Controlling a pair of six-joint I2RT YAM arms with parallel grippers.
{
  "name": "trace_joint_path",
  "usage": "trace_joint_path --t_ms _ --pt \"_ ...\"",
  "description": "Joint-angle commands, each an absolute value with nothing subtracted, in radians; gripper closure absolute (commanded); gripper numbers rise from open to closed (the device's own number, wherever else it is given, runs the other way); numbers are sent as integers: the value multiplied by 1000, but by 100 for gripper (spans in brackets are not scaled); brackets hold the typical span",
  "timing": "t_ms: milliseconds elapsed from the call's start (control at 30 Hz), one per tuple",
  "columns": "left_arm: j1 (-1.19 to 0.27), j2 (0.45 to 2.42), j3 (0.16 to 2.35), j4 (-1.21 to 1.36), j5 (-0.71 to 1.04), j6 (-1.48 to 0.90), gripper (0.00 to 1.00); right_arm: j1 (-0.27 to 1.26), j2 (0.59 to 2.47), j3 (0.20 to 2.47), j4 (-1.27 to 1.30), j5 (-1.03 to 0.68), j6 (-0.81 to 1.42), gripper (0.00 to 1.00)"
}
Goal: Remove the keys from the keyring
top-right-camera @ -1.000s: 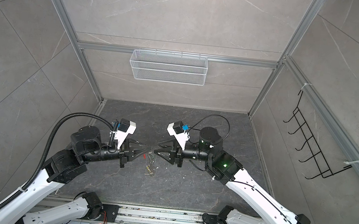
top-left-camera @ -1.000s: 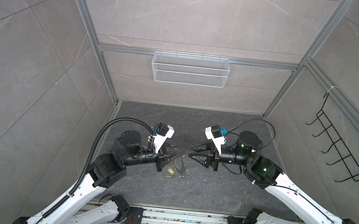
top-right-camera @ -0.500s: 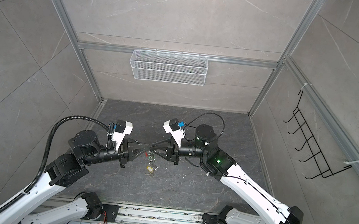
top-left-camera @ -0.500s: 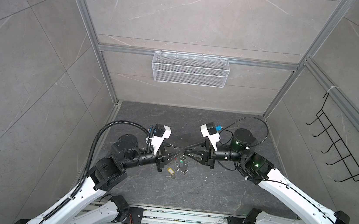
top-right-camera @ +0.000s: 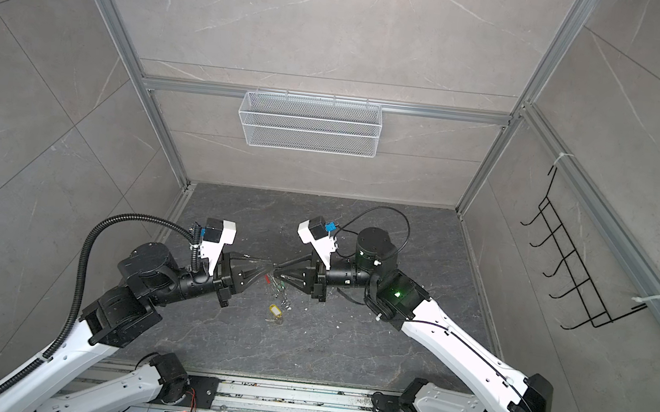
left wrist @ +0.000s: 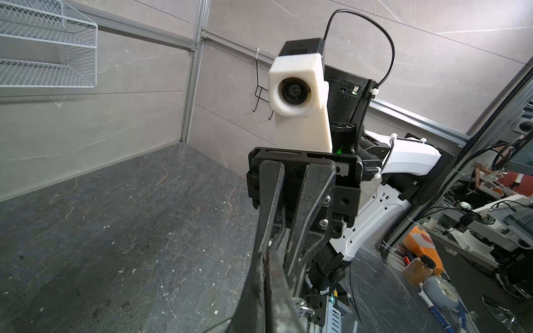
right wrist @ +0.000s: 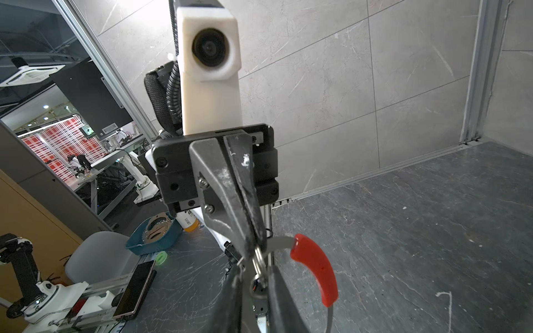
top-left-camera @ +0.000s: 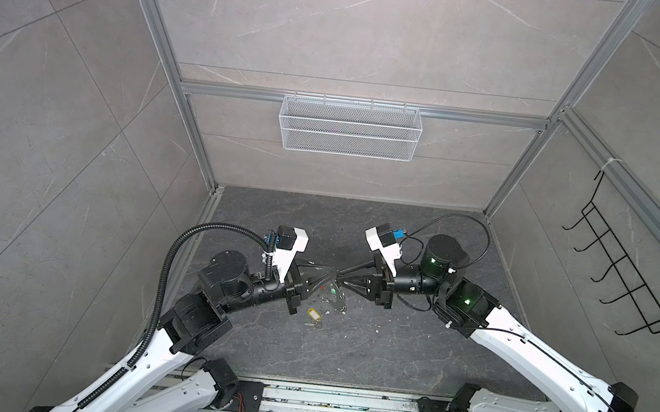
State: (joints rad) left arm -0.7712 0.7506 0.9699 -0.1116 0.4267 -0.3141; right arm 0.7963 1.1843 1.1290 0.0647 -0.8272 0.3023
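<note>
In both top views my two grippers meet tip to tip above the middle of the dark floor. The left gripper (top-left-camera: 331, 277) (top-right-camera: 268, 270) (right wrist: 253, 245) is shut on the thin grey wire of the keyring (right wrist: 281, 241). Its red sleeve (right wrist: 315, 271) (top-left-camera: 322, 287) curves away beside the tips. My right gripper (top-left-camera: 341, 278) (top-right-camera: 277, 271) (right wrist: 256, 274) is closed to a narrow gap around a silver key (right wrist: 259, 285) and its small split ring on that wire. A green tag (top-left-camera: 334, 290) (top-right-camera: 279, 286) hangs below. The yellow-tagged key (top-left-camera: 312, 315) (top-right-camera: 275, 311) lies apart on the floor.
A white wire basket (top-left-camera: 349, 127) hangs on the back wall and a black hook rack (top-left-camera: 622, 267) on the right wall. The arms' base rail (top-left-camera: 341, 400) runs along the front edge. Small white flecks dot the floor (top-left-camera: 388, 347).
The right gripper has moved left up to the left gripper's tips and closed from wide open to a narrow gap. The left gripper stayed shut on the keyring and shifted slightly.
</note>
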Motion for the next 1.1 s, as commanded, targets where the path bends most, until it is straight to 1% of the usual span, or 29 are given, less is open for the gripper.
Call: trace_joint_path --t_ms 0,67,200,233,300,333,367,500,633,933,1067 --pt "-773 752 974 -38 432 -334 100 796 1187 1121 97 -848 316 94" --pt "-774 755 976 -43 436 -337 100 796 1182 1122 93 -844 313 100" --pt "-774 756 995 -90 435 -335 100 796 1183 1162 -11 -814 268 100" --pt "-773 754 1003 -114 429 -329 97 796 1185 1179 -61 -803 250 100" --pt "-773 739 1017 -171 402 -319 75 795 1193 1241 -229 -778 166 100" --pt "-773 730 1024 -202 394 -310 69 795 1199 1265 -294 -768 133 100" --pt "-773 724 1035 -240 387 -298 66 794 1205 1292 -364 -762 92 100" --pt "-773 740 1095 -385 407 -258 65 794 1244 1417 -640 -721 -67 100" --pt "-771 811 1148 -455 501 -249 67 794 1265 1498 -780 -664 -149 100" --pt "-768 899 1198 -467 637 -232 67 796 1288 1584 -884 -638 -191 100" --pt "-768 928 1217 -497 649 -215 69 801 1299 1609 -911 -640 -196 100"
